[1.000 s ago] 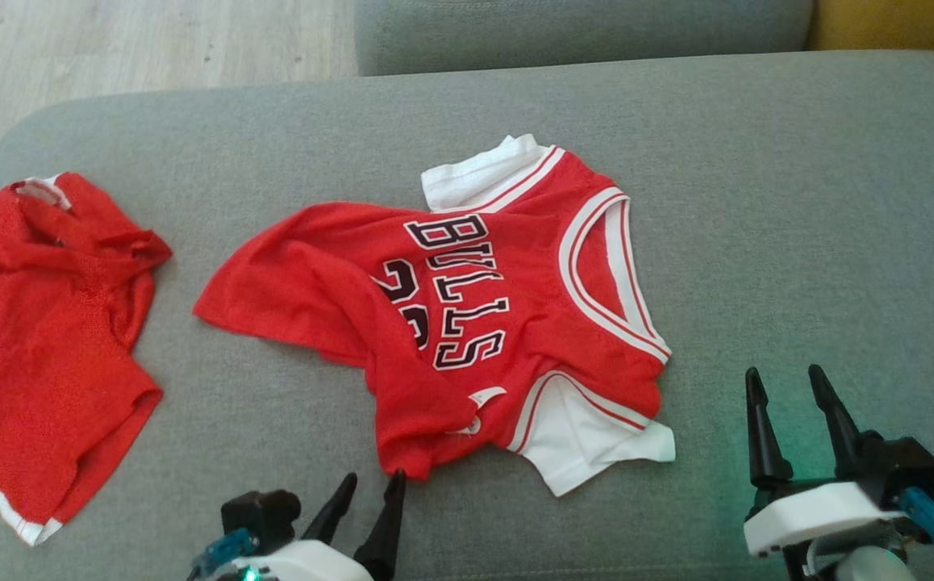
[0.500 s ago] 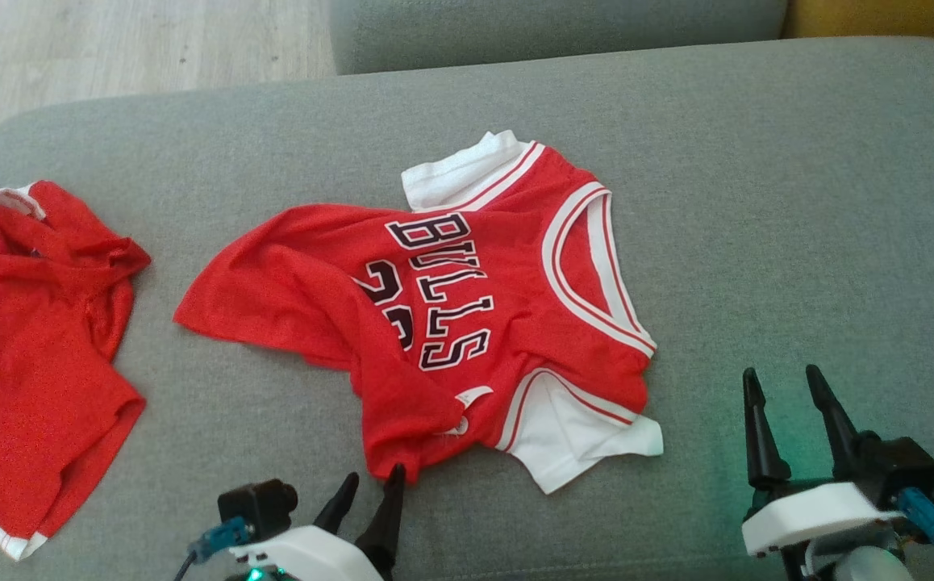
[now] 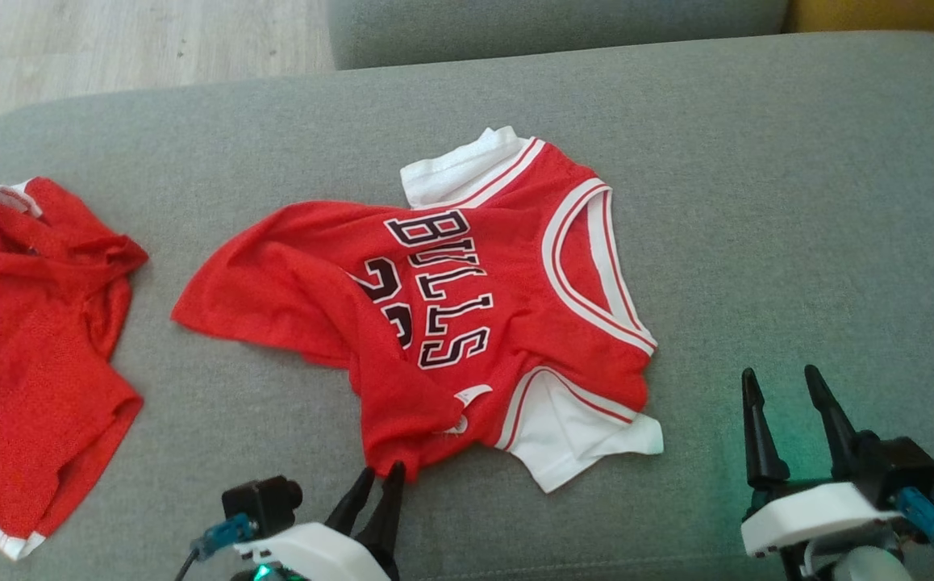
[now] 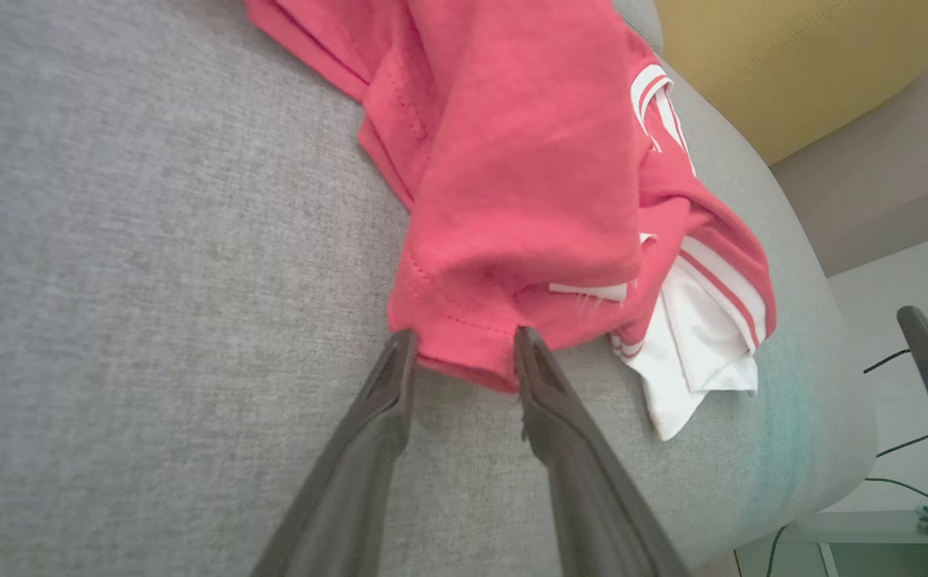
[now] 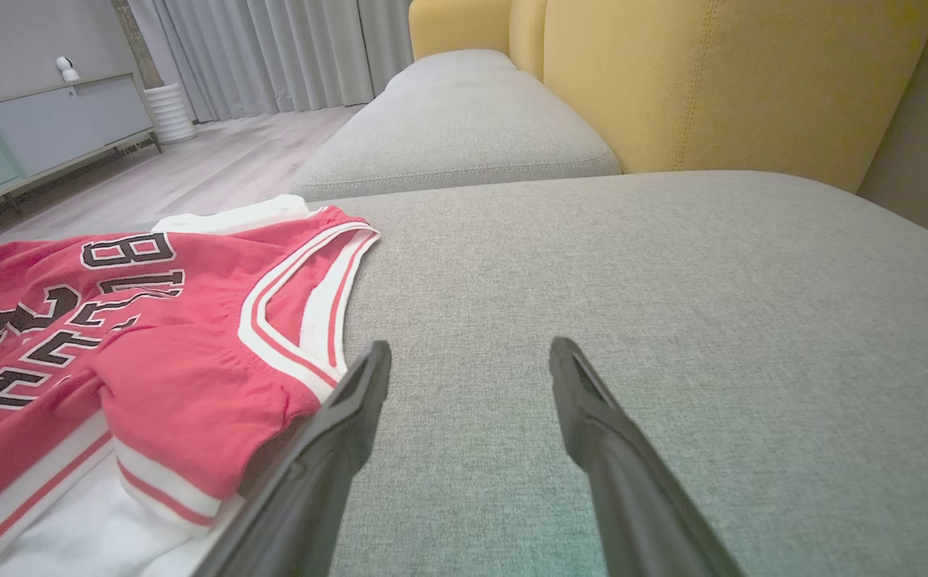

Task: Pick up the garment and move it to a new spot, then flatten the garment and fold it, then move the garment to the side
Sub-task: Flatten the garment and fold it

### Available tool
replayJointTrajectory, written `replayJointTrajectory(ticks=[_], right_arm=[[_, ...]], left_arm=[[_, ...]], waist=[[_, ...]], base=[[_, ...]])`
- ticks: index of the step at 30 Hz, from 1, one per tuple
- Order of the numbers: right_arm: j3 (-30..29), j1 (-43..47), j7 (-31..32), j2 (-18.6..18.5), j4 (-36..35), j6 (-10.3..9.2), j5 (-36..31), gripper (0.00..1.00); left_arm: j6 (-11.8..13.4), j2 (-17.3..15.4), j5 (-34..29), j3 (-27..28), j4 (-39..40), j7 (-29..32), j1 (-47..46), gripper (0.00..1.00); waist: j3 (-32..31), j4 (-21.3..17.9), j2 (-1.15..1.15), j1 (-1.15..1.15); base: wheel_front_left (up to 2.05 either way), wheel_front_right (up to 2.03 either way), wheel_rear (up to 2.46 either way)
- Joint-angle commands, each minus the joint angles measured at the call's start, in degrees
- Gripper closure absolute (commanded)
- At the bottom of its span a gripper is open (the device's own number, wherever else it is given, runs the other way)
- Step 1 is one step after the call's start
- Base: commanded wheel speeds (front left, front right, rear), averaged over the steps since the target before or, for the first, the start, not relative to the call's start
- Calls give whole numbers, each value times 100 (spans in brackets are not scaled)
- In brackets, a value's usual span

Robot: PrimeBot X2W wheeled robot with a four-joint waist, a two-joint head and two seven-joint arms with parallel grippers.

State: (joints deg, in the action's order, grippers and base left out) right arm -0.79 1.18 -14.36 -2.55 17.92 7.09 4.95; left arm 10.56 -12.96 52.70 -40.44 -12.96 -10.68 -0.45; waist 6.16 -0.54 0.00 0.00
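Your left gripper had narrowed since the earlier frame: its two fingers, spread wide then, stood much closer together at the near corner of the red jersey. The jersey itself had not shifted on the grey sofa cushion; the small slide of the scene was the head camera's own.

In the left wrist view, the left gripper had a fingertip on each side of the jersey's stitched hem corner. A gap remained between the fingers, so they were bracketing the cloth and had not yet pinched it.

Your right gripper stood spread and empty over bare cushion, to the right of the jersey and apart from it. In its own wrist view, the right gripper pointed past the white-trimmed collar.

The jersey lay rumpled in the middle of the cushion, with its lower part folded over itself and a white sleeve poking out at each side. A second red garment lay well apart at the left.

You were on the first step, picking the jersey up. The next move would have called for closing fully on that hem corner before lifting, taking only the layer you wanted. You would then have needed a second hold for the right gripper, probably near the collar or the near sleeve.
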Motion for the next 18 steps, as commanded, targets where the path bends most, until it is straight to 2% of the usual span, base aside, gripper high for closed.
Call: replayJointTrajectory(ticks=[1,5,6,10,12,13,15,18], right_arm=[[137,-147,-63,-32,-137,40,-46,0],[148,-155,-63,-32,-121,40,-39,0],[149,-157,-63,-32,-121,40,-34,0],[144,-151,-63,-32,-120,40,-29,0],[139,-146,-63,-32,-121,40,-32,0],[137,-147,-63,-32,-120,40,-31,0],[131,-146,-63,-32,-116,40,-26,0],[122,-143,-63,-32,-119,40,-29,0]], left_arm=[[-42,3,40,158,148,-51,-297,36],[-51,9,32,146,105,-55,-331,40],[-52,9,29,144,93,-57,-339,49],[-60,9,25,132,50,-58,-359,71],[-63,8,24,128,33,-54,-376,89],[-66,7,26,126,23,-51,-383,95],[-77,3,29,119,-2,-45,-395,100],[-95,8,36,112,-23,-39,-418,100]], waist=[[-3,-7,0,0],[-15,-34,0,0],[-19,-41,0,0],[-28,-56,0,0],[-23,-53,0,0],[-22,-50,0,0],[-27,-40,0,0],[-28,-14,0,0]], base=[[0,0,0],[0,0,0],[0,0,0],[0,0,0],[0,0,0],[0,0,0],[0,0,0],[0,0,0]])
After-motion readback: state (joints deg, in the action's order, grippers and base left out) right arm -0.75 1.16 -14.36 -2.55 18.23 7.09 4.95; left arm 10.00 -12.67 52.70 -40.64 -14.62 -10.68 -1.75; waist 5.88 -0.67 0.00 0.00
